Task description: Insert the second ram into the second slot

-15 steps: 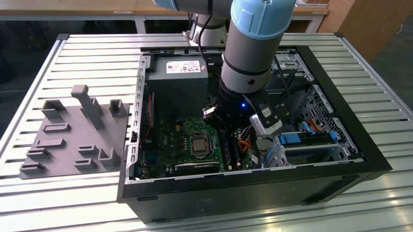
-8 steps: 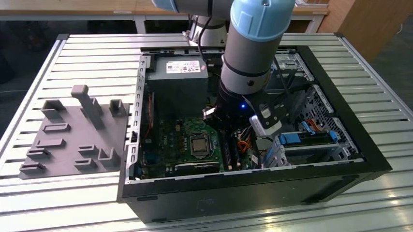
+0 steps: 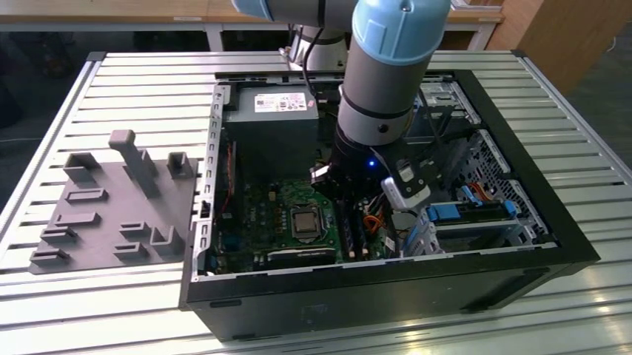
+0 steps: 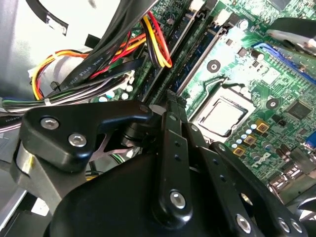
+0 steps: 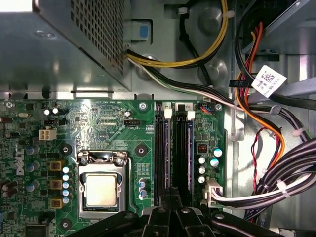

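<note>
a: now, where is the second ram (image 5: 189,153)?

b: upright in the slot at 3 o'clock of the cpu socket (image 5: 101,190), blue edge showing. the gripper (image 5: 170,200) sits with fingers drawn together over the slots; whether they pinch it, cannot tell.

a: handling?

b: likely light, stiff, fragile; grip the long edges, avoid chips.

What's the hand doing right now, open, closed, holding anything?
Hand: down over the RAM slots on the motherboard; closed; any hold cannot be told.
</note>
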### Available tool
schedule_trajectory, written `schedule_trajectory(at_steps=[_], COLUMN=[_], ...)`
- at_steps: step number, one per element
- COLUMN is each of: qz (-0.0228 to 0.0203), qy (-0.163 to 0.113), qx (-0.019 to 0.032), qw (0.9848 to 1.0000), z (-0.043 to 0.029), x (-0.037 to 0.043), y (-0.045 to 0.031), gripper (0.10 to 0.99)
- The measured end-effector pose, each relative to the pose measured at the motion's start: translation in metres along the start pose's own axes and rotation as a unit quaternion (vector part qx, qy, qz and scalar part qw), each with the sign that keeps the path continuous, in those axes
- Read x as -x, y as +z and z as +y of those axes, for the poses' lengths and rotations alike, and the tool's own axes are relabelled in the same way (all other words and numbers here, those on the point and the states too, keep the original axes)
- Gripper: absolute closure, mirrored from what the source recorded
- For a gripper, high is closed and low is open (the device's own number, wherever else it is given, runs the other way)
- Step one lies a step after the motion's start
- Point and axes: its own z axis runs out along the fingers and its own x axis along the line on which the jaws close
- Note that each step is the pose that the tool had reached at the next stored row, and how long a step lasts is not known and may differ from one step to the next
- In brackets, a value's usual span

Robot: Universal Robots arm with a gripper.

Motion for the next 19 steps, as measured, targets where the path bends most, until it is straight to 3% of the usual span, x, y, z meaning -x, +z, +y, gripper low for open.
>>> schedule_trajectory(at_steps=[7,14,19], qz=[-0.0001,0.0000,0.0000], qy=[0.000,0.000,0.000], qx=[0.0003,0.0000,0.0001], qw=[1.0000,1.0000,1.0000], z=[0.0000,0.0001,0.0002], x=[0.0000,-0.0003,-0.0004], y=[0.0004,-0.0138,-0.0174], gripper=[0.980,0.980,0.980])
